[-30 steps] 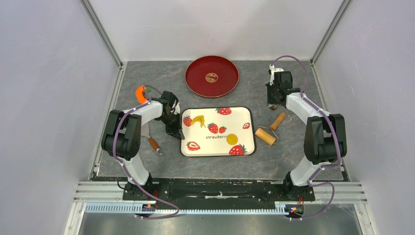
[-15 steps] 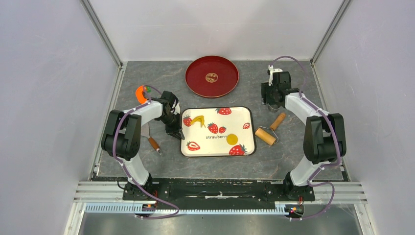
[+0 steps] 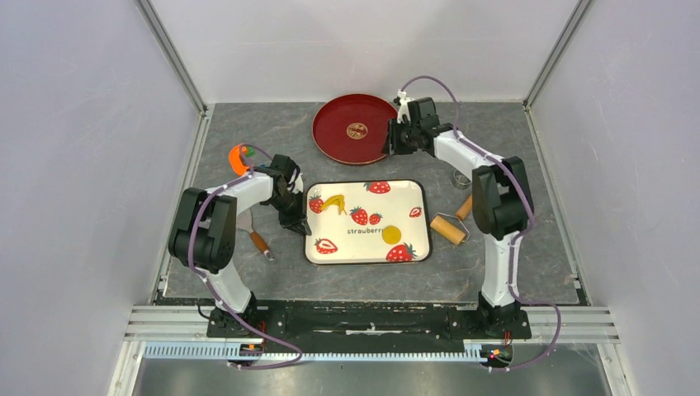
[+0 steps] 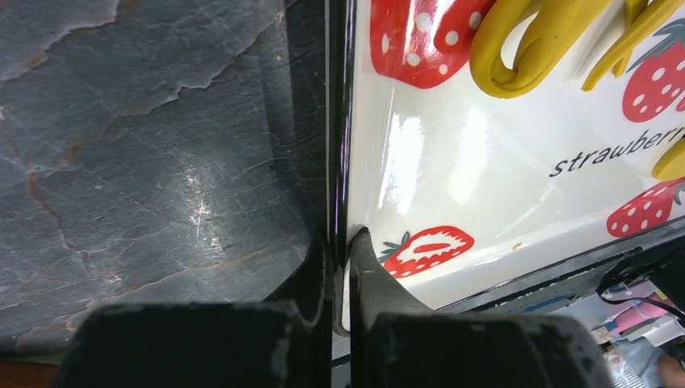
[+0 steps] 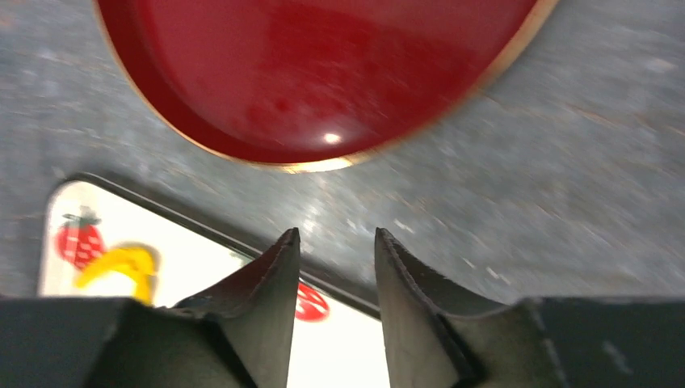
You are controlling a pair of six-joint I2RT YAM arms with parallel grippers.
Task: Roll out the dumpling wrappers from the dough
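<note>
Dough is sitting in two pieces on the strawberry-printed tray (image 3: 396,206): the dumpling wrapper (image 3: 392,234), a small flat yellow disc, is lying in the tray's near right part, just right of the printed word "strawberry", and a curved yellow scrap (image 3: 333,203) is lying near the far left corner, well apart from it. The left fingers (image 3: 299,224) are clamping the tray's left rim, one finger outside over the counter (image 3: 272,132) and one inside on the white surface, with the black edge pinched between them. The right fingers (image 3: 390,145) are hanging over the counter at the right edge of the red plate (image 3: 334,124), spread apart and gripping nothing; the right wrist view is showing some grey counter and the tray's dark edge and white surface in the gap between them, the plate's rim beyond and a corner of the tray at lower left. A wooden roller (image 3: 450,228) is resting on the counter just beside the tray's right edge, and a small grey round object (image 3: 461,179) is lying farther back, partly hidden by the right arm. A scraper (image 3: 257,239) with a wooden handle is lying left of the tray, and an orange object (image 3: 239,157) is sitting behind the left arm.
</note>
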